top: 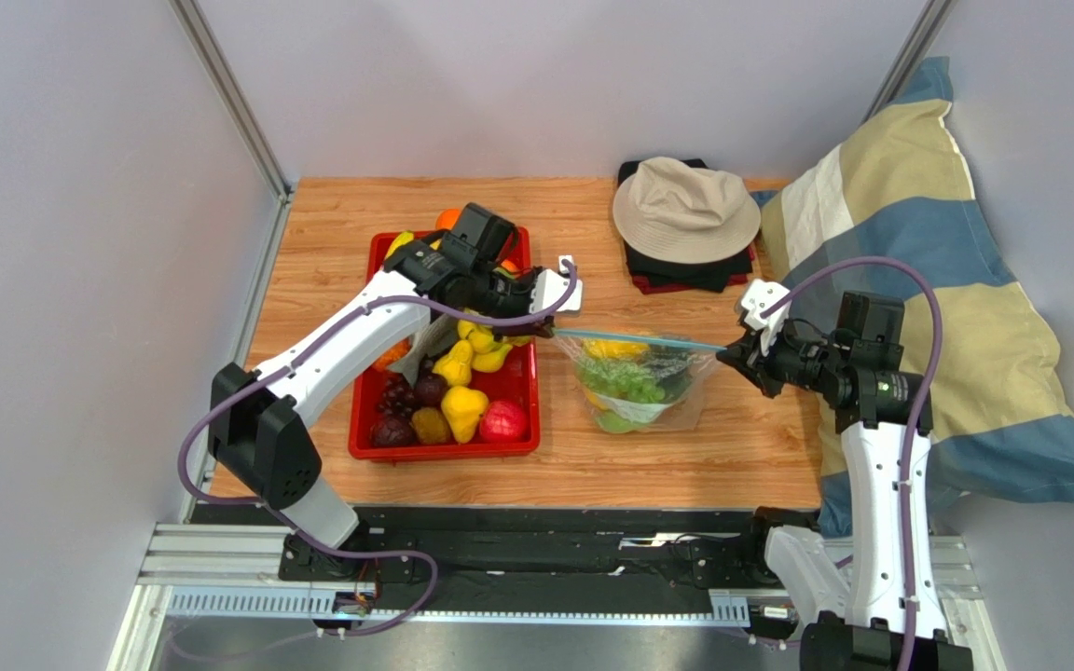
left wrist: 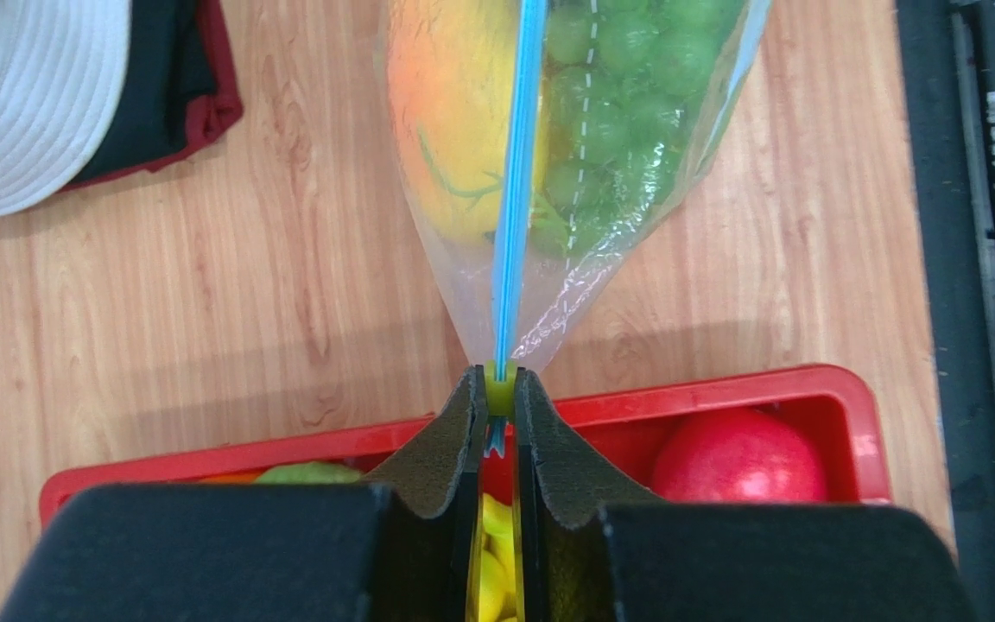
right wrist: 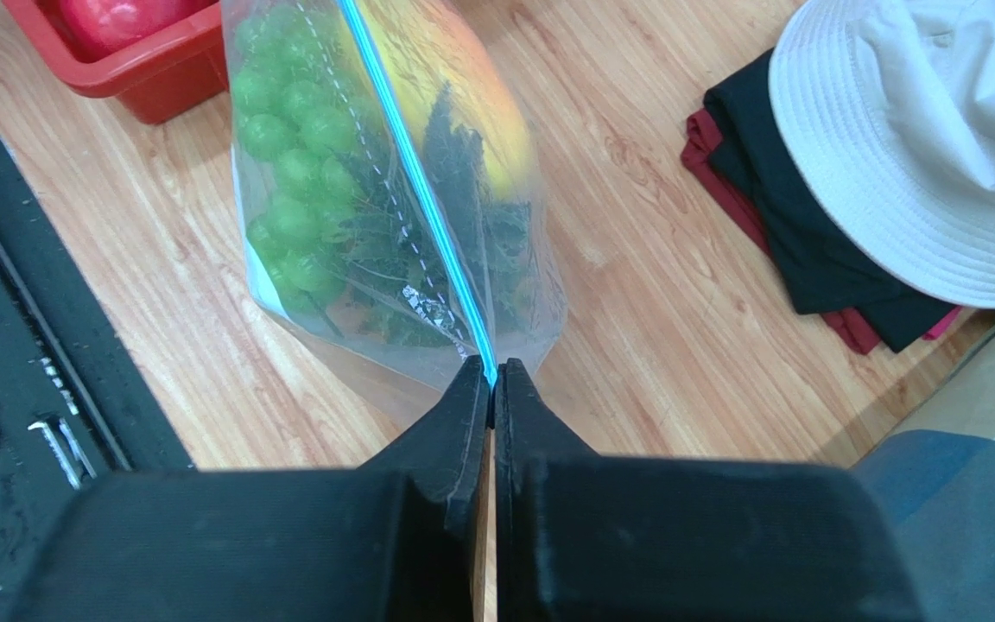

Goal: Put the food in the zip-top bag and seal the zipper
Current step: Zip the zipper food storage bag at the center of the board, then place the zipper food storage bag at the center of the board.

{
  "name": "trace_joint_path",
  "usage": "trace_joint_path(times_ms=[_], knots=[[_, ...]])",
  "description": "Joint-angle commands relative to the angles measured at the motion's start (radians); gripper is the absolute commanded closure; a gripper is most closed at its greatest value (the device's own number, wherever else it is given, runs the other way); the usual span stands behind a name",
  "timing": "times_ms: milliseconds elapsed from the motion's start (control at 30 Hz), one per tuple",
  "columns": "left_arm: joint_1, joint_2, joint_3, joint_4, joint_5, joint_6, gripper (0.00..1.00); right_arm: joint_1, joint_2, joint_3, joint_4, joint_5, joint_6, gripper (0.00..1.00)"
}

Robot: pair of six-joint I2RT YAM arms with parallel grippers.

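The clear zip-top bag [top: 637, 380] hangs between my two grippers above the table, holding green grapes [left wrist: 620, 117], an orange-yellow fruit [left wrist: 444, 117] and leafy greens [right wrist: 464, 182]. Its blue zipper [top: 641, 340] is stretched taut in a straight line. My left gripper [top: 551, 330] is shut on the zipper's left end, on a small green slider [left wrist: 500, 389]. My right gripper [top: 733, 350] is shut on the zipper's right end [right wrist: 490, 373]. More toy food, yellow, dark red and a red apple [top: 502, 421], lies in the red tray [top: 445, 445].
A beige bucket hat [top: 684, 207] rests on folded dark clothes [top: 690, 269] at the back. A striped blue and yellow pillow [top: 921, 280] leans at the right. The red tray sits under my left arm; black rails [top: 543, 538] run along the near edge.
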Motion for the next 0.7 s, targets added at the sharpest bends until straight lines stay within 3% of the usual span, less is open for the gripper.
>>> trace_joint_path(times_ms=[0, 133, 267, 400, 533, 667], knots=[[0.031, -0.066, 0.071, -0.181, 0.072, 0.051, 1.0, -0.031, -0.001, 0.103, -0.084, 0.006, -0.099, 1.0], [-0.076, -0.083, 0.121, -0.415, 0.121, 0.207, 1.0, -0.031, -0.001, 0.168, -0.322, 0.04, -0.242, 1.0], [-0.121, -0.073, 0.166, -0.522, 0.209, 0.177, 1.0, -0.029, -0.025, 0.17, -0.473, 0.023, -0.321, 1.0], [-0.118, -0.001, 0.186, -0.506, 0.195, 0.102, 1.0, -0.02, -0.015, 0.093, -0.343, 0.011, -0.233, 1.0], [-0.078, 0.097, 0.235, -0.421, 0.117, 0.012, 1.0, -0.01, 0.135, 0.077, -0.2, 0.049, -0.189, 1.0], [-0.008, 0.228, 0.351, -0.274, 0.005, -0.155, 1.0, -0.006, 0.389, 0.148, -0.042, 0.043, -0.06, 1.0]])
